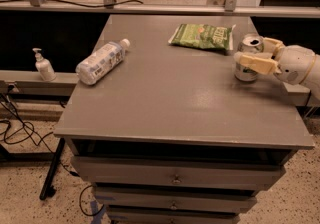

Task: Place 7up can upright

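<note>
The 7up can (245,73) stands upright on the grey table (175,103) near its right edge, its shiny top with the opening facing up. My gripper (251,51) reaches in from the right and is open around the can. One cream finger (254,62) crosses the can's near side and the other finger (272,44) is at its far side. The can's base rests on the tabletop.
A flat green snack bag (202,36) lies just behind and left of the can. A clear plastic bottle with a white cap (100,61) lies on its side at the table's left. A soap dispenser (44,65) stands on a ledge off the left. Drawers sit below the front edge.
</note>
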